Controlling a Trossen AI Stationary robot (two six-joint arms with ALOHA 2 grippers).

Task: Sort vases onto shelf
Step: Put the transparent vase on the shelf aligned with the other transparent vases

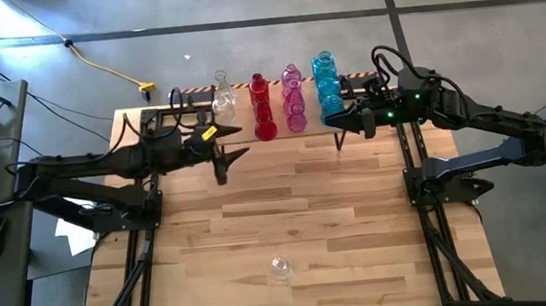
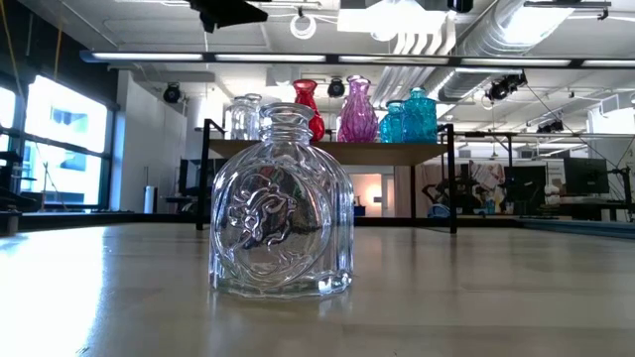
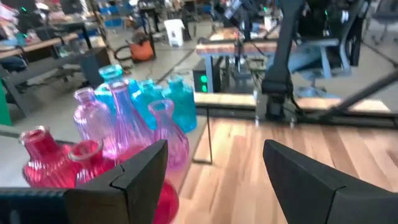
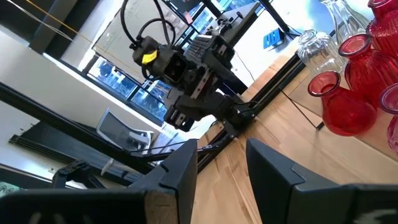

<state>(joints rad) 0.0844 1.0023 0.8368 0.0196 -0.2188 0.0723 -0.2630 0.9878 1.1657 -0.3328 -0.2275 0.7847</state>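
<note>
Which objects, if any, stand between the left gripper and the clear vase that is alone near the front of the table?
Nothing visible does. The left gripper, open and empty, hovers beside the shelf; the lone clear vase stands far from it, with only bare tabletop between. The other vases are all on the shelf.

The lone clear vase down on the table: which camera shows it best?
The low view: the clear vase stands upright right before that camera, its embossed pattern plain. The high view shows it only as a small glint on the table, far from the shelf. Neither wrist view shows it.
</note>
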